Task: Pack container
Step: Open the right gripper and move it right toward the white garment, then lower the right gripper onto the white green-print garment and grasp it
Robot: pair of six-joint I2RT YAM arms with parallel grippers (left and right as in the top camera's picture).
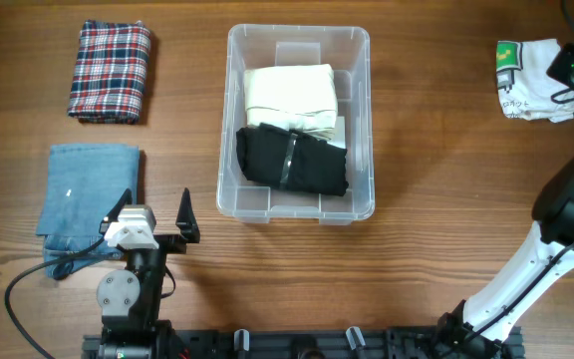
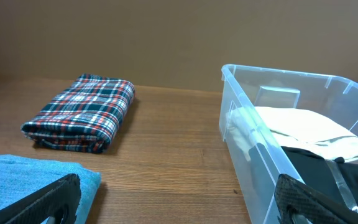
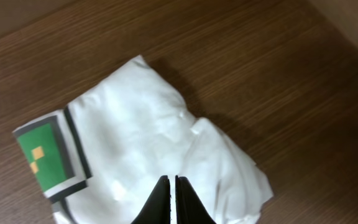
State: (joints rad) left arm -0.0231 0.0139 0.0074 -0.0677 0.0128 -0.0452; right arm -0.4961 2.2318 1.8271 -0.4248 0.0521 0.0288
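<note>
Right pincer [image 3: 171, 180] (closed) over white shirt [image 3: 135, 124]; grip unclear.

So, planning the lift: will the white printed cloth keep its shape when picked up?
Probably not: the white cloth lies rumpled in loose folds, so it should sag and unfold. It looks thin, so likely light.

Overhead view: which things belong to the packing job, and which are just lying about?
In the job: container, cream folded garment and black folded garment inside it, white printed cloth lying under the right gripper.
Lying about for now: plaid cloth, blue folded cloth, probably waiting their turn.
</note>
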